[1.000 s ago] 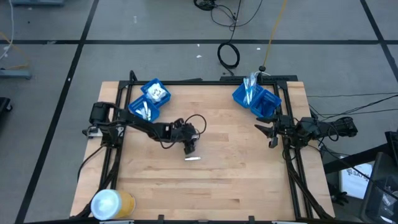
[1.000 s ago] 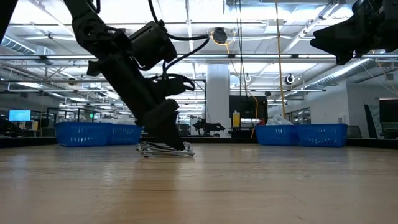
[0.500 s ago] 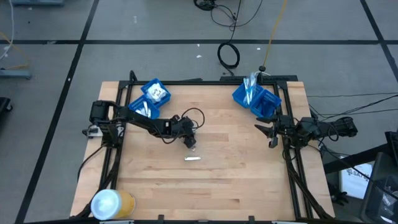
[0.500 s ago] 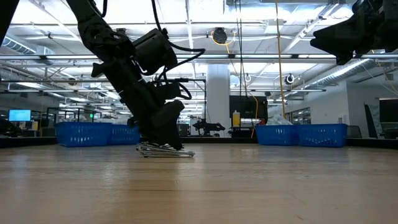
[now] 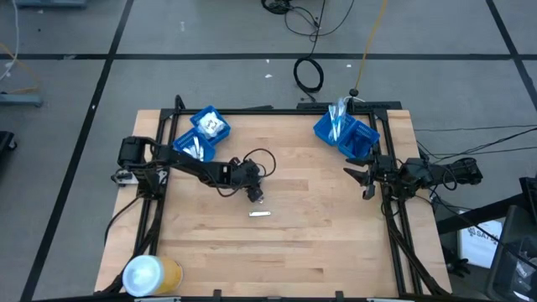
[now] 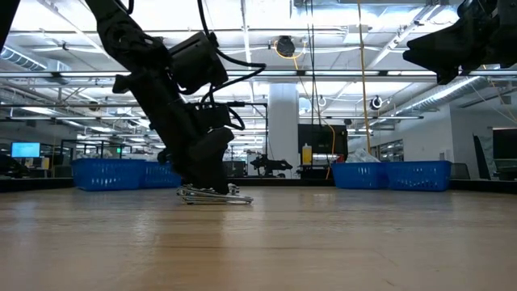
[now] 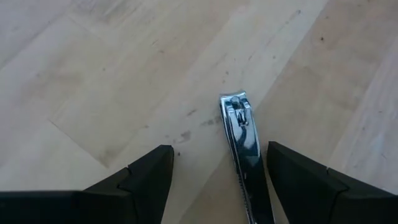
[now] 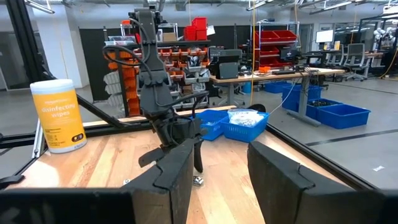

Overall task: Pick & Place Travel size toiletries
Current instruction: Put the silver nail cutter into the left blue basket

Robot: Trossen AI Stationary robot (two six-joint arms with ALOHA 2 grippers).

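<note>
A small silver nail clipper (image 5: 260,213) lies flat on the wooden table near its middle; it also shows in the low view (image 6: 214,196), while the left wrist view (image 7: 242,149) shows a second clipper just beyond it. My left gripper (image 5: 255,196) (image 6: 206,184) hovers just on the far side of the first, pointing down. It is open (image 7: 219,149), with one finger on either side of the second clipper's end, which lies closer to one of them. My right gripper (image 5: 363,180) waits open (image 8: 221,149) by the table's right edge. Small white items sit in the blue bins.
Two blue bins (image 5: 200,134) stand at the far left and two more (image 5: 346,134) at the far right. A yellow-and-white canister (image 5: 151,273) stands on the near left corner. A black cable (image 5: 262,159) loops over my left arm. Bare wood surrounds the two clippers.
My left gripper has come down a little over the farther clipper and turned slightly. The clippers have stayed where they were. My right arm has kept still.
</note>
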